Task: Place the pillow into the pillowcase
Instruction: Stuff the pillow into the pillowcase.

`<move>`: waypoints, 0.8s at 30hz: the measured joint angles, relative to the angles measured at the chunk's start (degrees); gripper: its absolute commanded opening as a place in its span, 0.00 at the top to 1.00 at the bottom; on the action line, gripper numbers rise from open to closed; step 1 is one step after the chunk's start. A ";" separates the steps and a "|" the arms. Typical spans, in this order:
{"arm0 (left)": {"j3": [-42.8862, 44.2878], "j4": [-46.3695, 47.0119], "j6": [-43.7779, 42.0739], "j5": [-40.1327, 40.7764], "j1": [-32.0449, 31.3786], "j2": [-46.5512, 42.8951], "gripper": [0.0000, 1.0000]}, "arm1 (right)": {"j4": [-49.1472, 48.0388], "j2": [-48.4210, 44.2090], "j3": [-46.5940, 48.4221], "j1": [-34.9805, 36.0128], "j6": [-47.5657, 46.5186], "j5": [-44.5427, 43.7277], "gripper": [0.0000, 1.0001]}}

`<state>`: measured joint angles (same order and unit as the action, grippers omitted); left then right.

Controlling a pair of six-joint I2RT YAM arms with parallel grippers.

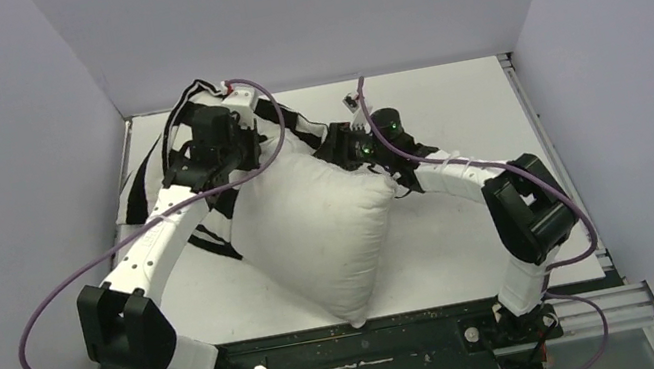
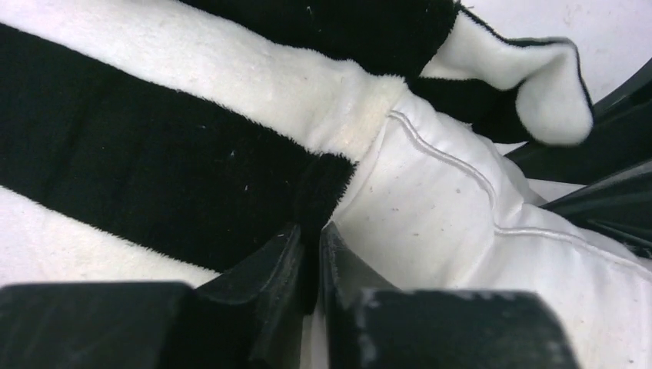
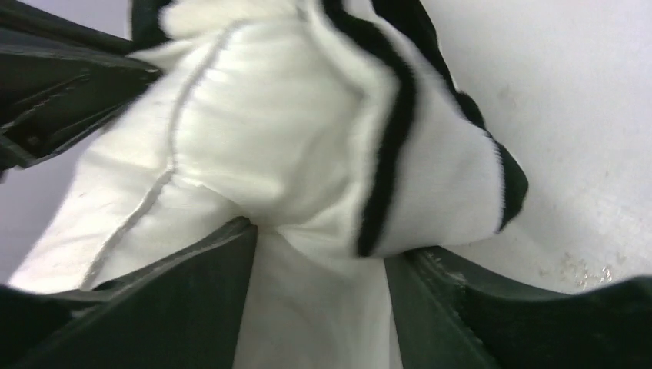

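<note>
The off-white pillow (image 1: 322, 236) lies in the middle of the table, its far end tucked into the black-and-white striped pillowcase (image 1: 150, 180) at the back left. My left gripper (image 1: 241, 154) is at the far left corner of the pillow. In the left wrist view it (image 2: 317, 234) is shut on the black edge of the pillowcase (image 2: 154, 154), right beside the pillow (image 2: 461, 231). My right gripper (image 1: 344, 148) is at the pillow's far right corner. In the right wrist view its jaws (image 3: 323, 242) are open around bunched pillow fabric (image 3: 254, 154), with the striped pillowcase edge (image 3: 430, 192) draped over it.
The white table (image 1: 452, 112) is walled in by grey panels at the back and both sides. Purple cables loop off both arms. The pillow's near corner reaches the dark front rail (image 1: 361, 341) between the arm bases.
</note>
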<state>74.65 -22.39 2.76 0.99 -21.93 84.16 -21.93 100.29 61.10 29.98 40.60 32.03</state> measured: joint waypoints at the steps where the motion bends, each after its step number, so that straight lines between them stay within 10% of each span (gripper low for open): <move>1: 0.00 0.35 -0.24 -0.20 0.02 0.13 1.00 | 0.28 -0.42 0.55 0.09 -0.59 -0.11 0.28; 16: -3.87 4.44 1.22 -4.07 -0.07 -5.95 1.00 | 2.27 2.60 14.62 7.04 -4.26 -4.31 0.18; 22: -5.68 4.98 3.04 -5.03 -0.09 -5.16 0.82 | 2.89 7.45 15.15 7.98 -4.55 -6.21 0.94; 24: -5.70 4.52 4.11 -5.09 0.11 -4.83 0.67 | 0.74 7.17 14.05 8.04 -4.63 -6.21 1.00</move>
<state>68.95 -17.87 6.87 -4.10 -21.82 79.33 -21.19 107.46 75.16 38.02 35.97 25.82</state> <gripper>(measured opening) 0.161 0.122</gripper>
